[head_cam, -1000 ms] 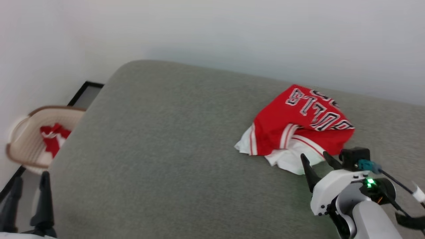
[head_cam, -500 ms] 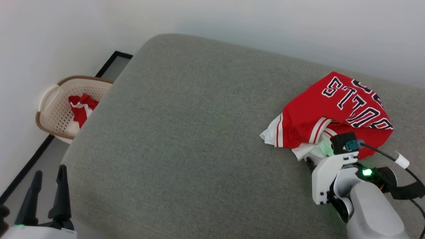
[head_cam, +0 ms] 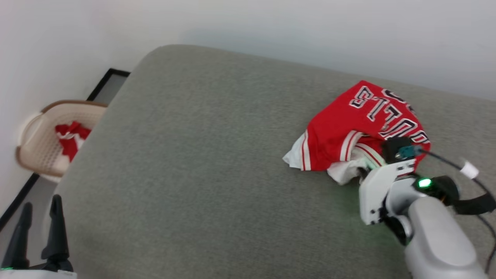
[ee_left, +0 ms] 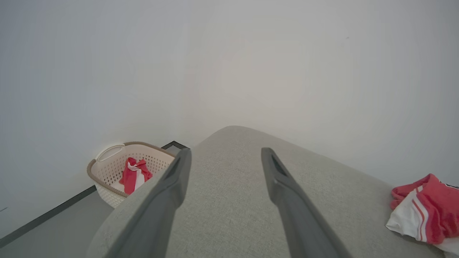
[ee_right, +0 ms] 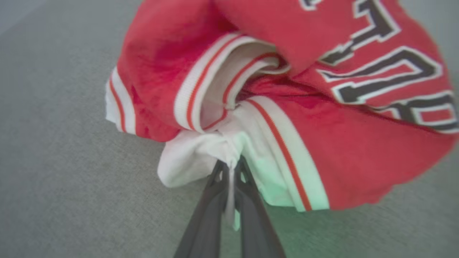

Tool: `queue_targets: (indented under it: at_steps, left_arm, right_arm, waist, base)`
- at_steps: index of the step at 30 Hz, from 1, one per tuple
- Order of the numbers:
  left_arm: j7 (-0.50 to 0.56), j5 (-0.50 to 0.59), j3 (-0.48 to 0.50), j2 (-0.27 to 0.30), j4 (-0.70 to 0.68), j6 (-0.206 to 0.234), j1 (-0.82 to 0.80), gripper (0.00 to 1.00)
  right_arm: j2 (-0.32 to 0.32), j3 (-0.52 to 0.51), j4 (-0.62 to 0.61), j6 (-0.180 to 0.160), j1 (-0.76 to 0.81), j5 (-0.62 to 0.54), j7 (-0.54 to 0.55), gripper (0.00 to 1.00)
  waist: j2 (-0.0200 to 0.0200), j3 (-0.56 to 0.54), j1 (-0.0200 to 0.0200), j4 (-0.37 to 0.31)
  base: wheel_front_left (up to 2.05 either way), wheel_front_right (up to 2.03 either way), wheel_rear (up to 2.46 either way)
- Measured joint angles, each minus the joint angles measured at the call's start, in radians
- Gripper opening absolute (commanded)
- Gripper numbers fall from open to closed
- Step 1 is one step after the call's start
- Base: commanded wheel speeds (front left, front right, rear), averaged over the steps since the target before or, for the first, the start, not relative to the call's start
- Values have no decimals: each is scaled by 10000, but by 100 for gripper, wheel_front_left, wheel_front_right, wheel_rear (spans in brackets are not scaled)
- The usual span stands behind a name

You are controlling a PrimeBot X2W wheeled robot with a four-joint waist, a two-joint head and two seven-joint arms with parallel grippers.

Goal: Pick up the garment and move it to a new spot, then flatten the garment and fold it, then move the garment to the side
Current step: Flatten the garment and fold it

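Garment: crumpled heap, right of centre in head view, on the grey cushion. Right gripper pinches a white fold at its lower edge. Left gripper spread, idle, lower left. Judged: pick-up just starting; move, flatten, fold, set-aside all outstanding.

Left claw sits low, fingers spread and pointing up. Right claw, forearm extended, is pinched tight on the garment.
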Motion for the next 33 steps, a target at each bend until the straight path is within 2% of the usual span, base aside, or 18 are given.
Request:
queue_targets:
  at_steps: [4, 9, 15, 20, 27, 28, 29, 30, 31, 32, 33]
  left_arm:
    - [0, 46, 136, 17, -90, -6, 91, 100]
    - [0, 50, 314, 33, -219, -29, 223, 100]
    - [0, 54, 382, 67, -290, 10, 255, 100]
    - [0, 90, 259, 77, -242, 8, 184, 100]
    - [0, 121, 52, 136, -19, -69, -69, 100]
    - [2, 128, 19, 153, 12, -81, -102, 100]
    - [12, 128, -13, 178, 33, -88, -138, 100]
    - [59, 128, -61, 215, 42, -102, -181, 100]
    - [94, 128, -119, 251, 46, -144, -232, 100]
    - [115, 128, -167, 288, 38, -173, -269, 100]
    - [199, 128, -217, 339, 33, -192, -307, 100]
  right_arm:
    - [-518, -157, -1114, 0, 413, 155, 654, 0]
    - [-1143, -817, -2489, 0, 905, 226, 1480, 0]
    - [-1779, -1822, -3260, 0, 1287, 430, 2265, 0]
    - [-2136, -2460, -2715, -2, 1410, 543, 2313, 0]
    - [-2050, -2527, -1127, 0, 1293, 591, 1806, 0]
    - [-2036, -2506, -894, 0, 1193, 591, 1762, 19]
    - [-2025, -2483, -721, -2, 1090, 591, 1680, 19]
    - [-2006, -2464, -539, -2, 967, 583, 1590, 33]
    - [-1990, -2458, -399, 0, 849, 575, 1494, 68]
    - [-1975, -2428, -284, -2, 730, 548, 1444, 92]
    - [-1967, -2385, -186, 0, 630, 520, 1430, 100]
  waist:
    - [0, -93, 0, -418]
    - [0, -184, 0, -969]
    - [0, -244, 0, -1604]
    - [0, -224, 0, -1976]
    - [0, -126, 0, -2126]
    - [0, -113, 0, -2145]
    - [0, -101, 0, -2166]
    - [0, -90, -1, -2192]
    - [0, -81, -1, -2221]
    - [0, -78, 0, -2251]
    - [0, -77, 0, -2284]
  base:
    - [0, 0, 0]
    - [0, 0, 0]
    - [0, 0, 0]
    - [0, 0, 0]
    - [0, 0, 0]
    - [0, 0, 0]
    - [0, 0, 0]
    - [0, 0, 0]
    - [0, 0, 0]
    - [0, 0, 0]
    - [0, 0, 0]
